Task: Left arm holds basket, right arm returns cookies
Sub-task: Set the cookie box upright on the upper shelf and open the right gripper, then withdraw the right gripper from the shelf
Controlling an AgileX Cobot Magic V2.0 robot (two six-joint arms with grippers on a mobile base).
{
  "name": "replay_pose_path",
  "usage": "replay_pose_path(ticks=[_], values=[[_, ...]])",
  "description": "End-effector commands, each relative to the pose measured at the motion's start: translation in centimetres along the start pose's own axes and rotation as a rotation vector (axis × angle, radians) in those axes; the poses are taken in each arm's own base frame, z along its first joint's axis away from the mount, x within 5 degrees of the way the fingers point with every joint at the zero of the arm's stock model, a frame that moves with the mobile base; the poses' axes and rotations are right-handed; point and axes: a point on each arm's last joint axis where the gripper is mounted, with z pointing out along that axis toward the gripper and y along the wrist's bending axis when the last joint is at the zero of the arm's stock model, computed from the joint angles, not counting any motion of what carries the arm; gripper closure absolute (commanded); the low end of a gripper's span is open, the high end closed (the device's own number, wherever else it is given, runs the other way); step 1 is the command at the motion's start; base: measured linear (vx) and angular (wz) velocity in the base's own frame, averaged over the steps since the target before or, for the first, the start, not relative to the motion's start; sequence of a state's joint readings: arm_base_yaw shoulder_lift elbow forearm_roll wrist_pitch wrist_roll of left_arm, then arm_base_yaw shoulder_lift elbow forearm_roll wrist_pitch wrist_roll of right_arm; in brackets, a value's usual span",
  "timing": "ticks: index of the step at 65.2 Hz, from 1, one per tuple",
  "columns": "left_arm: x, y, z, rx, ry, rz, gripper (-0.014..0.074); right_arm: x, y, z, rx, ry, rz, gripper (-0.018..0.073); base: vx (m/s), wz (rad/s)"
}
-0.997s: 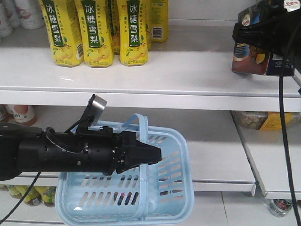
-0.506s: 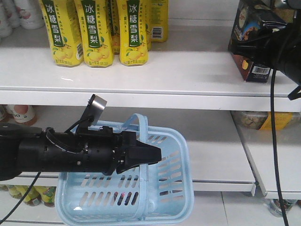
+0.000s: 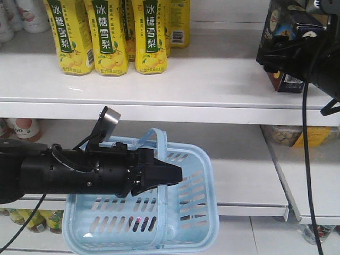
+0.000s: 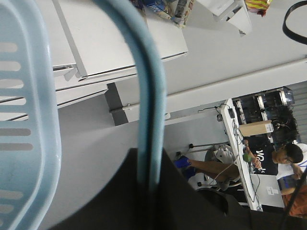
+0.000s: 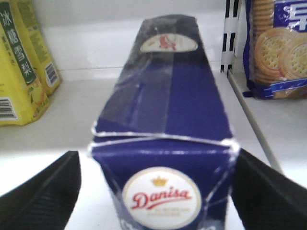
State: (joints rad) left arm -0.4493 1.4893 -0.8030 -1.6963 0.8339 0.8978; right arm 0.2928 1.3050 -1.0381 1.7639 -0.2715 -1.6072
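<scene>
The light blue basket (image 3: 191, 212) hangs by its arched handle (image 4: 149, 96) from my left gripper (image 3: 166, 173), which is shut on that handle (image 4: 148, 184). The navy cookies box (image 3: 280, 42) stands upright at the right end of the upper shelf (image 3: 202, 85). In the right wrist view the cookies box (image 5: 165, 124) shows a red "Danisa" oval. My right gripper (image 5: 156, 191) stands open around it. White shelf shows between the left finger (image 5: 45, 189) and the box, while the right finger (image 5: 268, 191) is close against its edge.
Yellow drink cartons (image 3: 106, 37) stand at the upper shelf's left, well clear of the box (image 5: 21, 72). A blue cracker pack (image 5: 278, 48) lies behind a white divider (image 5: 231, 38) to the right. Packets (image 3: 297, 135) lie on the lower shelf. A cable (image 3: 307, 159) hangs from the right arm.
The cookies box went from tilted and lifted to upright on the upper shelf, shifting slightly left with the right arm. The left arm and basket have not moved.
</scene>
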Motion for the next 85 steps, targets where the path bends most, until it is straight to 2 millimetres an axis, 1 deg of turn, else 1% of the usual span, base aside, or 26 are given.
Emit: replay_pose_path(ticks=[1, 5, 12, 22, 34, 46, 52, 57, 60, 63, 68, 73, 78, 82, 85], values=[[-0.6, -2.2, -0.7, 0.085, -0.042, 0.018, 0.0602, -2.2, -0.2, -2.0, -0.019, -0.078, 0.014, -0.0029, 0.00, 0.00], [-0.6, -2.2, -0.7, 0.085, -0.042, 0.018, 0.0602, -2.3, -0.3, -2.8, -0.028, -0.090, 0.017, -0.0029, 0.00, 0.00], [-0.6, -2.2, -0.7, 0.085, -0.042, 0.018, 0.0602, -1.8, -0.7, -4.0, -0.026, -0.092, 0.013, -0.0029, 0.00, 0.00], [-0.6, -2.2, -0.7, 0.085, -0.042, 0.018, 0.0602, -0.2, -1.5, -6.1, -0.037, -0.082, 0.007, -0.0029, 0.00, 0.00], [-0.6, -2.2, -0.7, 0.085, -0.042, 0.018, 0.0602, 1.2, -2.8, -10.1, -0.038, -0.126, -0.027, -0.0029, 0.00, 0.00], [-0.6, -2.2, -0.7, 0.085, -0.042, 0.018, 0.0602, 2.8, -4.4, -14.5, -0.031, -0.207, -0.075, -0.0027, 0.00, 0.00], [-0.6, -2.2, -0.7, 0.085, -0.042, 0.018, 0.0602, 4.1, -5.5, -16.7, 0.002, -0.245, -0.073, -0.0020, 0.00, 0.00], [-0.6, -2.2, -0.7, 0.085, -0.042, 0.018, 0.0602, 5.4, -6.6, -17.8, 0.065, -0.255, -0.125, -0.0013, 0.00, 0.00], [-0.6, -2.2, -0.7, 0.085, -0.042, 0.018, 0.0602, 6.4, -7.2, -18.5, 0.108, -0.256, -0.162, -0.0010, 0.00, 0.00], [-0.6, -2.2, -0.7, 0.085, -0.042, 0.018, 0.0602, 7.3, -7.7, -18.9, 0.134, -0.256, -0.153, -0.0010, 0.00, 0.00], [-0.6, -2.2, -0.7, 0.085, -0.042, 0.018, 0.0602, 8.8, -8.1, -19.4, 0.119, -0.264, -0.112, -0.0010, 0.00, 0.00], [-0.6, -2.2, -0.7, 0.085, -0.042, 0.018, 0.0602, 10.6, -7.8, -19.3, 0.055, -0.250, -0.097, -0.0010, 0.00, 0.00], [-0.6, -2.2, -0.7, 0.085, -0.042, 0.018, 0.0602, 12.8, -7.3, -18.7, -0.018, -0.208, -0.130, -0.0010, 0.00, 0.00], [-0.6, -2.2, -0.7, 0.085, -0.042, 0.018, 0.0602, 13.9, -7.0, -18.4, -0.051, -0.181, -0.155, -0.0010, 0.00, 0.00], [-0.6, -2.2, -0.7, 0.085, -0.042, 0.018, 0.0602, 14.4, -7.0, -18.3, -0.056, -0.168, -0.162, -0.0010, 0.00, 0.00]])
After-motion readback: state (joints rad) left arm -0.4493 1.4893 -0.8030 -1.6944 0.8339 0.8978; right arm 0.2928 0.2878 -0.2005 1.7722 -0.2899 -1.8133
